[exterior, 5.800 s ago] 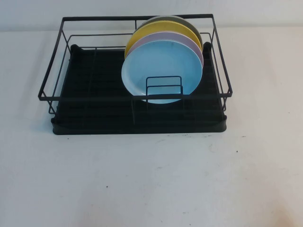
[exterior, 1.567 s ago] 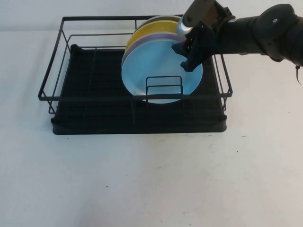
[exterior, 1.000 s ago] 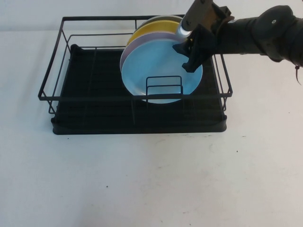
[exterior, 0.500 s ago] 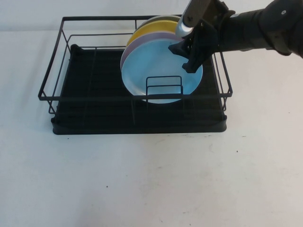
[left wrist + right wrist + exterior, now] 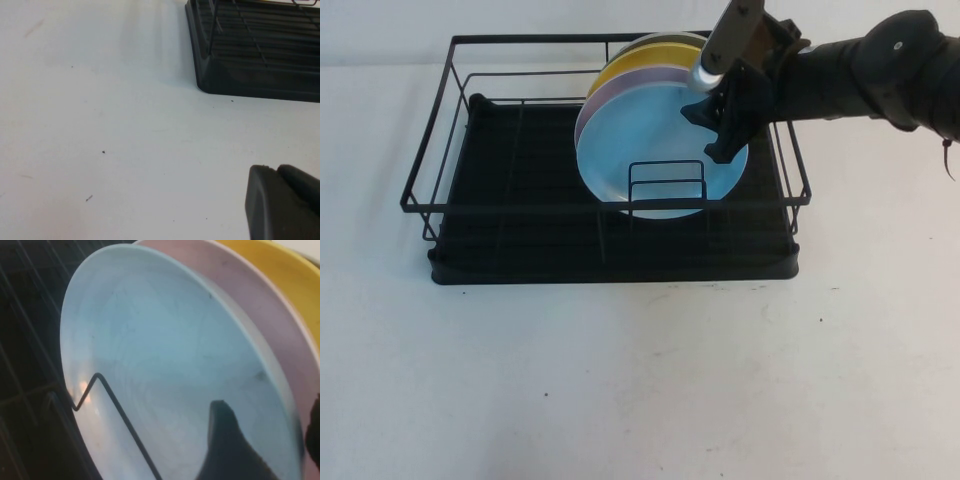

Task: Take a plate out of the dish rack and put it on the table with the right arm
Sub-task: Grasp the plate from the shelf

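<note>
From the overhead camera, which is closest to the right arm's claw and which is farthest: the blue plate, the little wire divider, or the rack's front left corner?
Measured from the right end effector, at the rack's back right:
1. The blue plate, with the end effector at its upper right rim.
2. The wire divider, just in front of the plate.
3. The dish rack's front left corner, farthest, across the tray.

The left end effector sits over bare table.

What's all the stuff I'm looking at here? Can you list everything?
rack: one, black wire with black tray, on the table.
blue plate: one, sky-blue, upright at the front of the stack in the rack.
lilac plate: one, behind the blue one.
yellow plate: one, behind the lilac one.
dark plate: one, at the back, only its rim shows.
table: one, off-white, speckled.
right gripper: black, its jaws astride the blue plate's upper right rim.
left gripper: black, low over the table beside the rack.
</note>
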